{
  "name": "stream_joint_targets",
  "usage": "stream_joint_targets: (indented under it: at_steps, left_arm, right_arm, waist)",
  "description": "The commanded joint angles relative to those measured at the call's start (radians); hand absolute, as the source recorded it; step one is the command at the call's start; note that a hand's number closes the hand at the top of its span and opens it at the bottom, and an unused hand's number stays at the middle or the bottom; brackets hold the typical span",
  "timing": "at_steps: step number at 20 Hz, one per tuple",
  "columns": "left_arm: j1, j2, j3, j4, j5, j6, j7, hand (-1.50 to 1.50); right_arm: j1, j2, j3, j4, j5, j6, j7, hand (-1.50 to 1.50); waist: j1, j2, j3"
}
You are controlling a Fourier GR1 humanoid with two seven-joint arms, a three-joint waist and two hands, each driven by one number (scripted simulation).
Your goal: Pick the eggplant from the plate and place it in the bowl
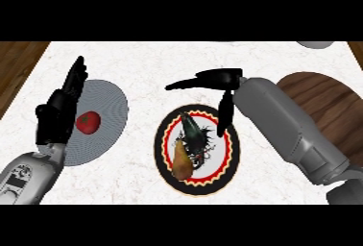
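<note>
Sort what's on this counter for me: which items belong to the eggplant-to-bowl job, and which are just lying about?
Belong to the job: eggplant, the patterned plate under it, wooden bowl, right hand open near that plate.
Lying about: tomato, grey plate under it, left hand resting open at the left.

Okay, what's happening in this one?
The robot's right hand, open, hovers at the far rim of the black, red and yellow patterned plate, where the eggplant lies ungrasped. The round wooden bowl sits at the right. The left hand rests open over a grey disc with a red tomato.
</note>
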Motion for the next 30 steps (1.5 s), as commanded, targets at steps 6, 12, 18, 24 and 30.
stream_joint_targets:
  at_steps: [6, 12, 18, 24, 30]
  left_arm:
    - [0.079, 0.012, 0.024, -0.066, -0.005, -0.015, 0.003, 0.00]
    - [0.035, -0.016, 0.037, -0.043, -0.030, -0.014, 0.020, 0.00]
    - [0.023, -0.017, 0.068, -0.031, -0.025, -0.042, 0.023, 0.00]
    - [0.062, -0.023, 0.078, -0.030, -0.029, -0.070, -0.019, 0.00]
    - [0.017, -0.070, 0.067, 0.021, -0.083, -0.035, -0.014, 0.00]
  right_arm:
    - [-0.032, 0.071, 0.177, 0.147, 0.179, 0.025, -0.145, -1.50]
    - [-0.051, 0.149, 0.191, 0.288, 0.227, -0.053, -0.204, -1.50]
    - [-0.032, 0.218, 0.209, 0.370, 0.271, -0.129, -0.241, -1.50]
    - [-0.047, 0.220, 0.193, 0.398, 0.258, -0.118, -0.252, -1.50]
    - [0.098, 0.220, 0.287, 0.334, 0.335, -0.304, -0.332, 1.50]
  waist:
    - [-0.014, -0.006, -0.001]
    - [-0.021, -0.004, -0.001]
    - [-0.024, -0.001, 0.000]
    - [-0.006, 0.000, -0.001]
    - [-0.020, 0.000, 0.000]
